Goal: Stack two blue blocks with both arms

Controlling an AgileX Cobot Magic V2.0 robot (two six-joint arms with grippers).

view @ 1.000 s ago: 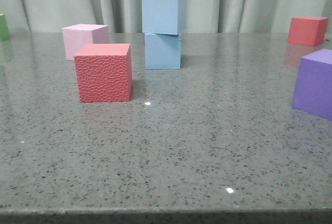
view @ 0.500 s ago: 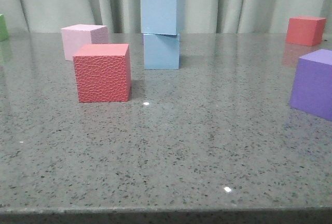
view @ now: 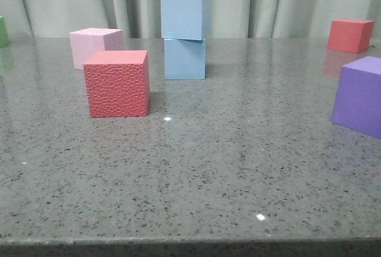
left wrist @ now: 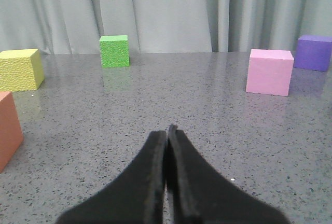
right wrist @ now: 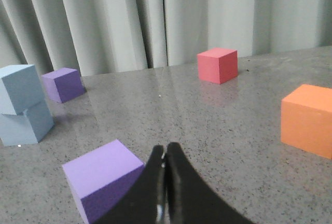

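Front view is showing the grey speckled surface [view: 196, 168] running back to a pale pleated curtain [view: 268, 1]. Upper blue block [view: 186, 15] is sitting on lower blue block [view: 185, 59], stacked toward the rear centre, top one slightly offset. Textured red cube [view: 116, 84] is standing nearer, left of the stack; pink cube [view: 94, 47] is sitting behind it. Purple cube [view: 359, 95] is sitting at the right edge. Left gripper [left wrist: 167, 133] is hovering with fingers pressed together, holding nothing. Right gripper [right wrist: 164, 154] is likewise pressed together, empty, well apart from the stack.
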